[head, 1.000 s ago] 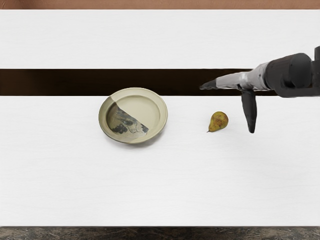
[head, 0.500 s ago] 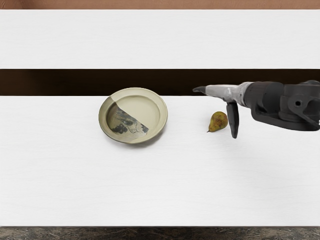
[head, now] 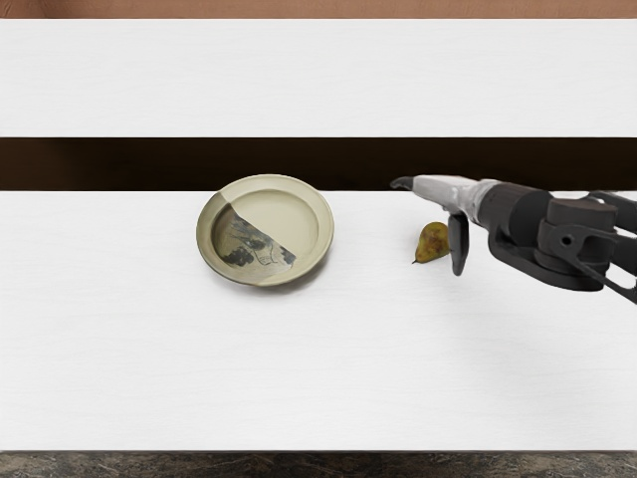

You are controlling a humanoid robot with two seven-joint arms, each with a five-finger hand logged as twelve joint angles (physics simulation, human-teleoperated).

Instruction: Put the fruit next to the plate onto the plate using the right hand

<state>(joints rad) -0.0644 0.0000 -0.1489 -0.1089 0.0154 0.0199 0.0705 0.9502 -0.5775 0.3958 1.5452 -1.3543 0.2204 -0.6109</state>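
Head view: my right hand is spread wide and empty right above the pear, thumb hanging down by its right side. The pear's on the table, off to the right of the plate.

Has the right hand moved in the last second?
Yes. The right hand has shifted left, its thumb now at the right side of the pear, which lies unmoved, right of the plate.
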